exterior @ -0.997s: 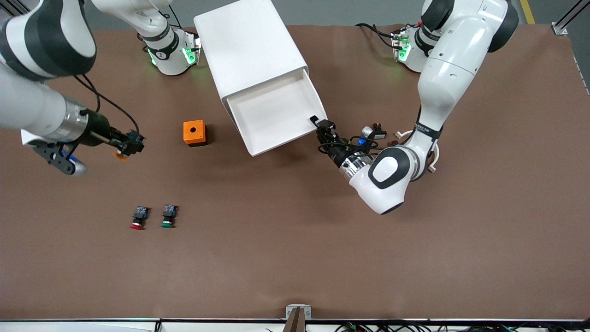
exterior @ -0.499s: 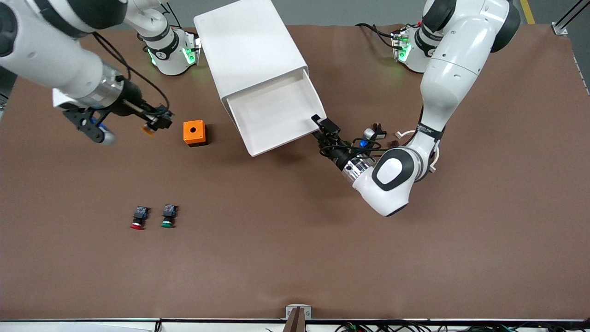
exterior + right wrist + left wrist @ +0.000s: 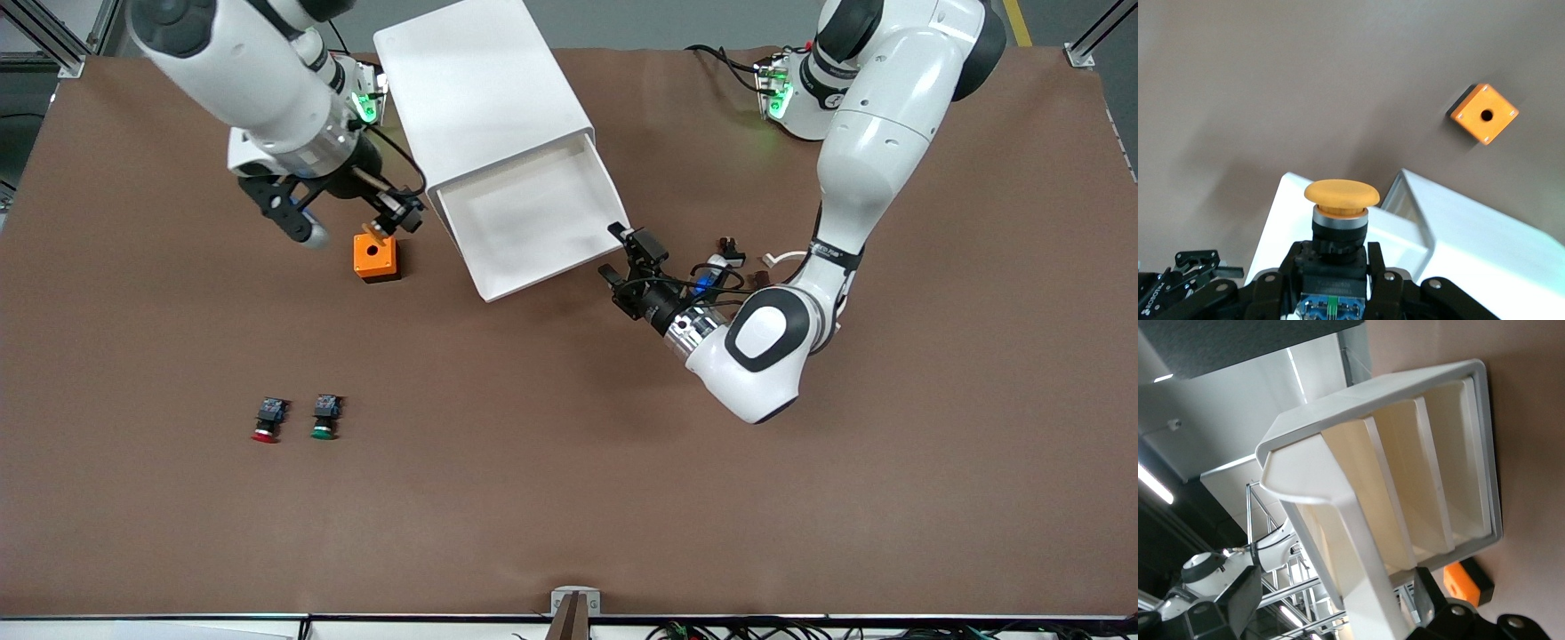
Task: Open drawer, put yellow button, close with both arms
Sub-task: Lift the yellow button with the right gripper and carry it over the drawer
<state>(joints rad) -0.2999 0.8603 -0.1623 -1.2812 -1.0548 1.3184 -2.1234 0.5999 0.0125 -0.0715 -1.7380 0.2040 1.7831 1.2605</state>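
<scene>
The yellow button is up in the air, grasped by its black body in the fingers of the right gripper, over the orange cube and just beside the drawer. That drawer stands pulled out of the white cabinet. The left gripper sits at the drawer's front corner toward the left arm's end of the worktop, its fingers released and spread. A red-capped button and a green-capped button lie side by side nearer the front camera.
</scene>
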